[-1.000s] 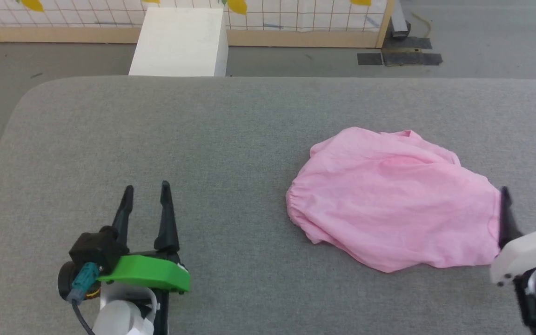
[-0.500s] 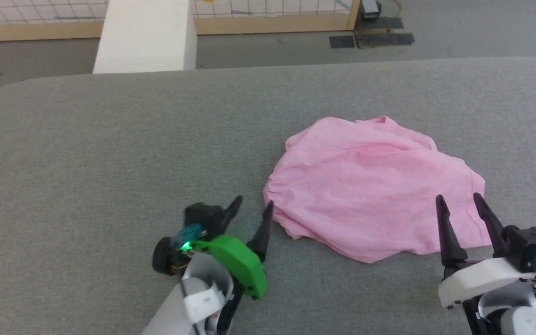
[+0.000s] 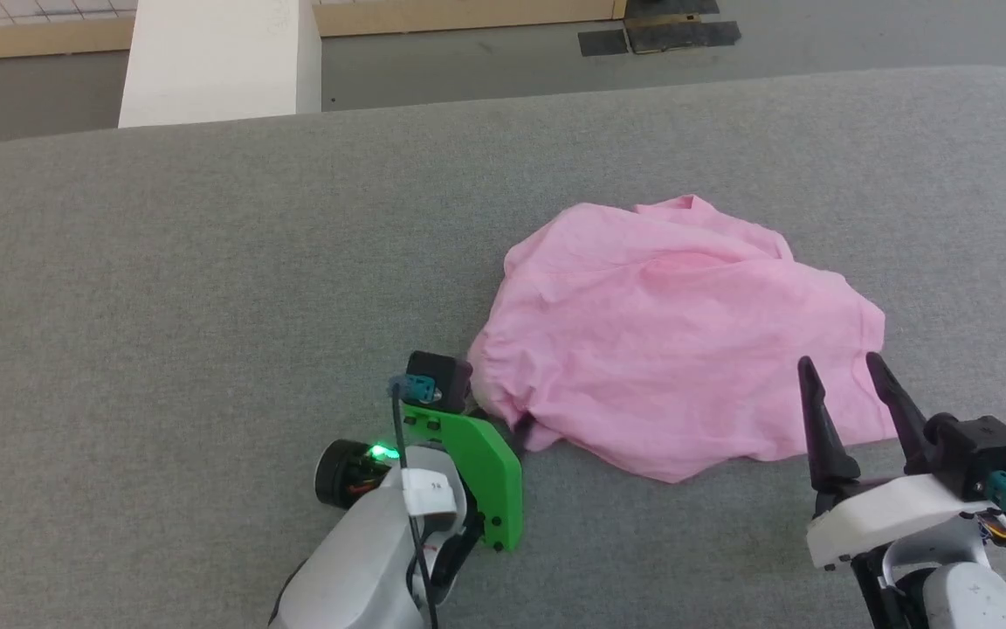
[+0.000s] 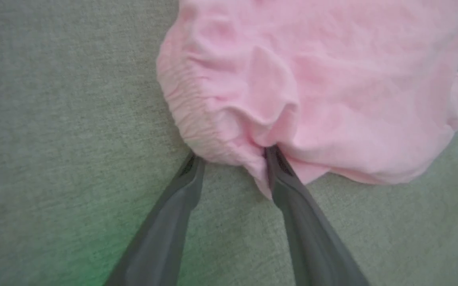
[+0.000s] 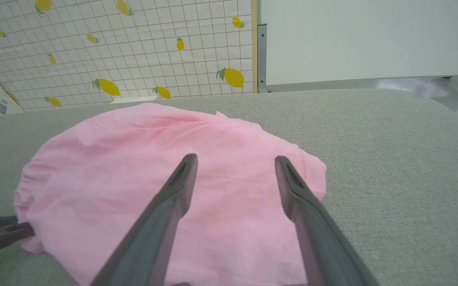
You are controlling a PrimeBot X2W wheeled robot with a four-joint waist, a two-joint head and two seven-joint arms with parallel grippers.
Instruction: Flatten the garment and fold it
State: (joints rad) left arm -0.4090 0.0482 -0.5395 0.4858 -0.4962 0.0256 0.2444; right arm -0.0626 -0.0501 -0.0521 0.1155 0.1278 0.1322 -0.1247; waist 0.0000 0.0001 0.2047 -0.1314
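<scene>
Left wrist view: left fingers [image 4: 292, 198] apart astride the garment [image 4: 312, 79] edge; right wrist view: right fingers [image 5: 167, 210] apart over it.

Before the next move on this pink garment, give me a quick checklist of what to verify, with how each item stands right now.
1. Left gripper at the garment's gathered waistband: ok, its fingers straddle a fold there.
2. Left jaws shut on cloth: not ok, they stand apart.
3. Right gripper open: ok, jaws wide apart by the near right corner.
4. Right gripper touching cloth: no, it is above it.
5. Garment flat: not ok, wrinkled and bunched.
6. Garment wholly on the table: ok.
</scene>
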